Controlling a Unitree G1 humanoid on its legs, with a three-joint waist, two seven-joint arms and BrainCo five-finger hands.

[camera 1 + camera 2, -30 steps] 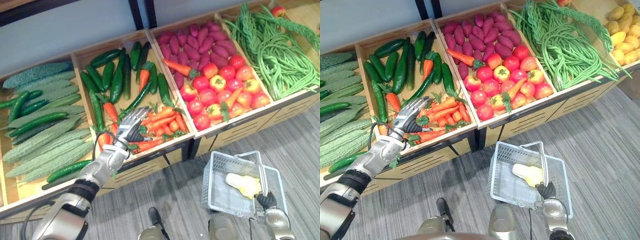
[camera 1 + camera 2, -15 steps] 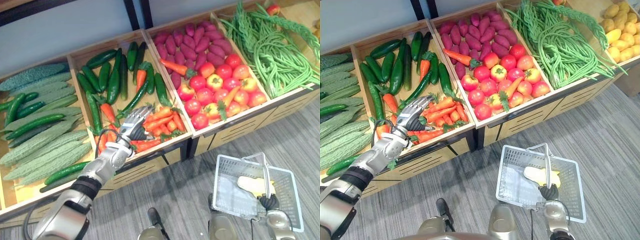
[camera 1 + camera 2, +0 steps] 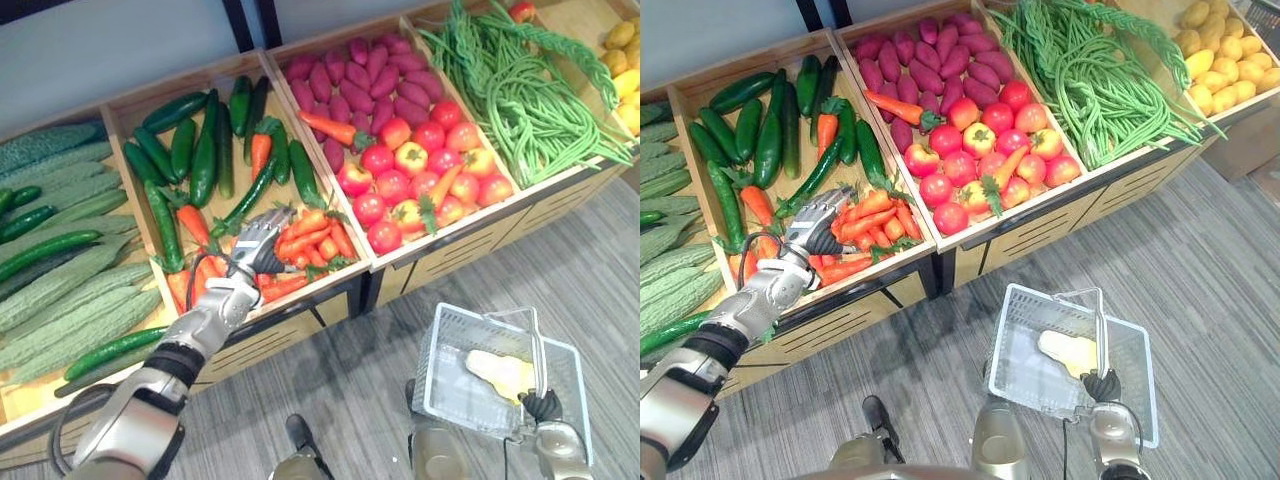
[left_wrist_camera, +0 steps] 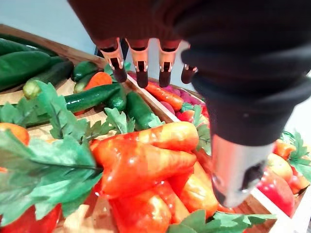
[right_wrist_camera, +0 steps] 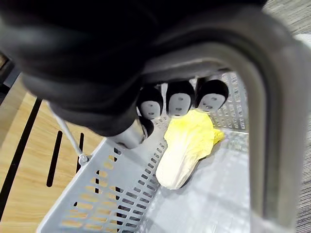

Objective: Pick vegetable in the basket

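A wooden stand [image 3: 470, 245] is set against a pale grey wall [image 3: 120, 50], which is split behind the stand by two dark upright strips [image 3: 243, 20]. Grey streaked floor [image 3: 1220, 250] is laid before the stand, whose front is cut with dark slots [image 3: 1035, 233].

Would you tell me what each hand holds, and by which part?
Right hand grips the basket by its handle; left hand, open over the carrots, holds nothing.

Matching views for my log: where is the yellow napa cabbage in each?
Left eye view: napa cabbage in the grey basket, lower right.
Right eye view: cabbage low, right of centre.
Right wrist view: past the right hand, on the basket floor.
Left wrist view: carrots instead.
Shared landmark: the basket.
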